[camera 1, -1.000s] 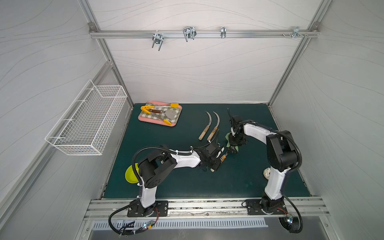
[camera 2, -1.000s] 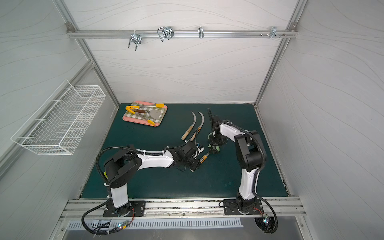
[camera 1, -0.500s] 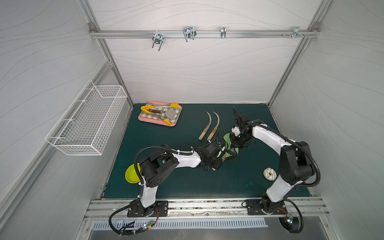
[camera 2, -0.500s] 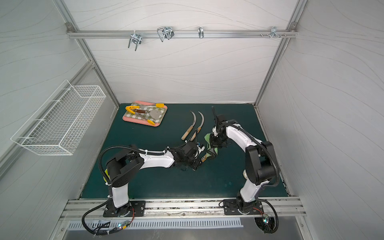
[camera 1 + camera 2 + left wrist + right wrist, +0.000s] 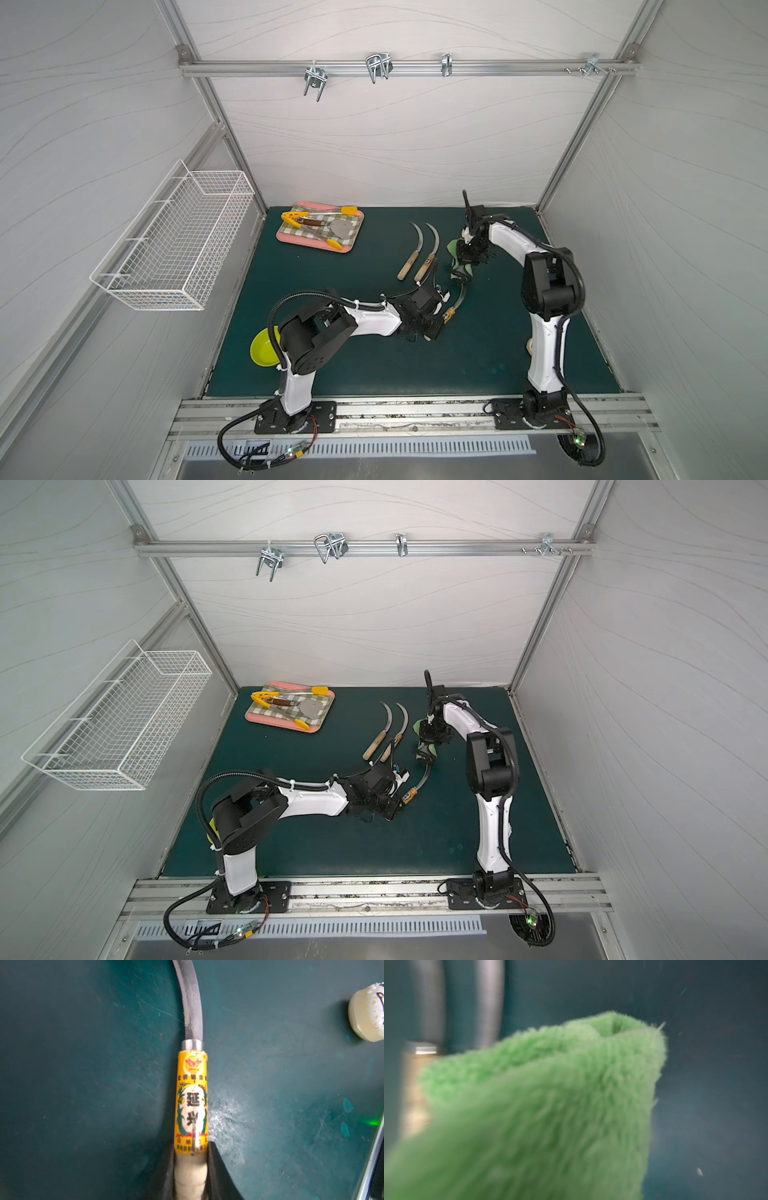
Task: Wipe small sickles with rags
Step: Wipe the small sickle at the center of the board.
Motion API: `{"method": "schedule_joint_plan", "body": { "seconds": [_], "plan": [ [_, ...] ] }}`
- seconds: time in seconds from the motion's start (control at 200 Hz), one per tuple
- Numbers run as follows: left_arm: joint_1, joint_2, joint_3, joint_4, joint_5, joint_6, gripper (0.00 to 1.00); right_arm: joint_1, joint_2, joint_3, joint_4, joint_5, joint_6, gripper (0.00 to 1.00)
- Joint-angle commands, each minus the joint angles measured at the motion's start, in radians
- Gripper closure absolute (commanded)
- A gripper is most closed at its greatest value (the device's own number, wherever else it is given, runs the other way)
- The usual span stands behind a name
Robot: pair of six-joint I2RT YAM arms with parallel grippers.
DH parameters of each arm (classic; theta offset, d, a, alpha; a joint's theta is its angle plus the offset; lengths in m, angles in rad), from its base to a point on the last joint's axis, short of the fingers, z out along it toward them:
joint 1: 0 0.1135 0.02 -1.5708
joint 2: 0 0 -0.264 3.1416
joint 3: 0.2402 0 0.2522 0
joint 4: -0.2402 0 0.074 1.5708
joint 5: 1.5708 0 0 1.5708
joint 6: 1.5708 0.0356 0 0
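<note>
My left gripper (image 5: 191,1147) is shut on the pale wooden handle of a small sickle (image 5: 192,1095), just behind its orange label. In both top views this sickle (image 5: 449,312) (image 5: 409,794) lies low over the mat, its grey blade (image 5: 461,293) curving away into the light-green rag (image 5: 462,270) (image 5: 428,750). My right gripper (image 5: 468,253) is shut on that rag, which fills the right wrist view (image 5: 550,1105) and hides the fingers. Two more small sickles (image 5: 411,255) (image 5: 430,253) lie side by side on the mat to the rag's left.
A pink tray (image 5: 283,237) with yellow-tipped tongs and a spatula sits at the back left. A white wire basket (image 5: 174,245) hangs on the left wall. A yellow-green bowl (image 5: 261,351) lies by the left arm's base. A small white round object (image 5: 367,1012) lies near the right arm.
My right gripper has moved the rag a little toward the back along the held sickle's blade, and the right arm's elbow has swung. The left gripper holds the sickle still.
</note>
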Motion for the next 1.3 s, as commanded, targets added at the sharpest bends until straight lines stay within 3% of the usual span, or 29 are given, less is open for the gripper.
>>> {"method": "schedule_joint_plan", "body": {
  "seconds": [0.0,0.195,0.36,0.675,0.885,1.106,1.296],
  "plan": [
    [-0.005,0.015,-0.029,-0.054,-0.030,-0.006,1.00,0.002,0.020,0.000,-0.099,0.073,-0.035,0.88],
    [-0.005,0.027,-0.021,-0.052,-0.039,-0.015,1.00,0.035,0.006,-0.098,-0.120,0.138,-0.055,0.87],
    [-0.005,0.037,-0.019,-0.042,-0.060,-0.022,1.00,0.053,-0.064,-0.254,-0.078,0.114,-0.055,0.87],
    [-0.005,0.053,-0.004,-0.041,-0.074,-0.009,1.00,0.099,-0.253,-0.543,0.002,0.006,0.011,0.86],
    [-0.005,0.042,-0.015,-0.039,-0.078,-0.004,1.00,0.146,-0.377,-0.644,0.052,-0.152,0.060,0.86],
    [-0.005,0.030,-0.040,-0.027,-0.067,-0.009,1.00,0.097,-0.474,-0.491,-0.033,-0.112,0.036,0.86],
    [-0.007,0.014,-0.048,-0.038,-0.068,-0.011,1.00,0.015,-0.405,-0.265,-0.066,-0.053,0.005,0.86]
  ]
}}
